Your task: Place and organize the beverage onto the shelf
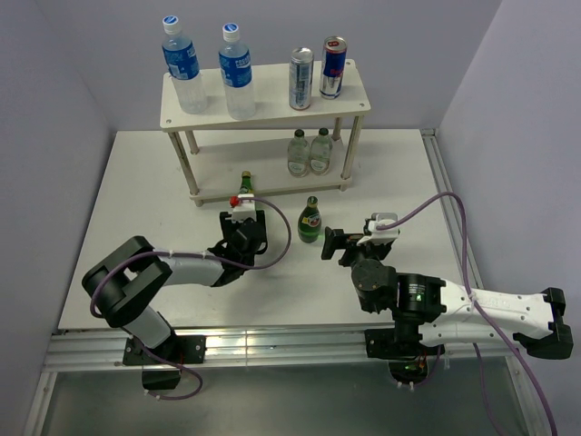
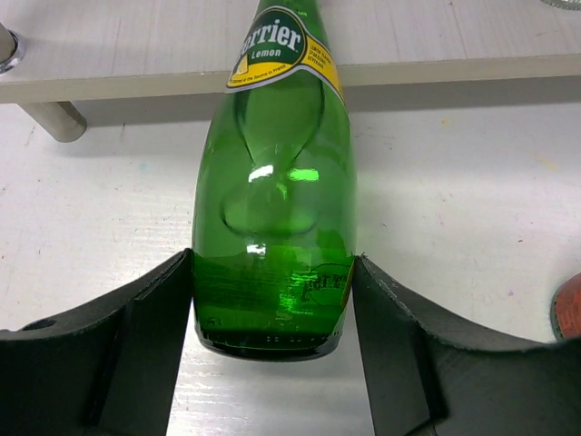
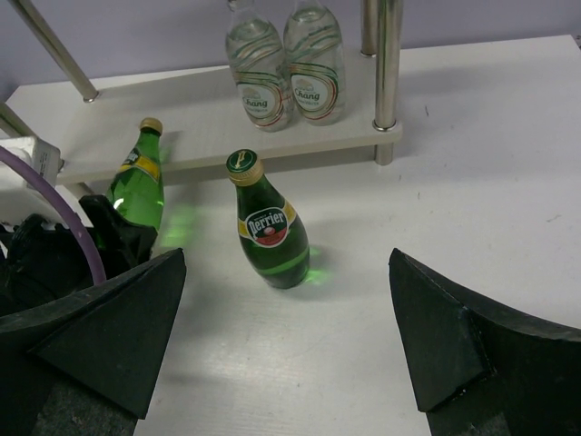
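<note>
The shelf (image 1: 272, 104) stands at the back; its top holds two clear plastic bottles (image 1: 184, 68) with blue labels and two slim cans (image 1: 300, 79). My left gripper (image 1: 243, 218) is shut on the base of a green glass bottle (image 2: 272, 182), which tilts neck-first toward the shelf's lower board (image 2: 136, 54). Both fingers (image 2: 154, 327) press its sides. A second green bottle (image 1: 310, 220) stands upright on the table, also in the right wrist view (image 3: 270, 232). My right gripper (image 1: 330, 243) is open and empty just short of it, its jaws wide apart (image 3: 286, 336).
Two clear glass bottles (image 1: 309, 152) stand on the right of the shelf's lower board, next to a metal leg (image 3: 388, 73). Grey walls close in the table at the back and both sides. A metal rail (image 1: 272, 345) runs along the near edge.
</note>
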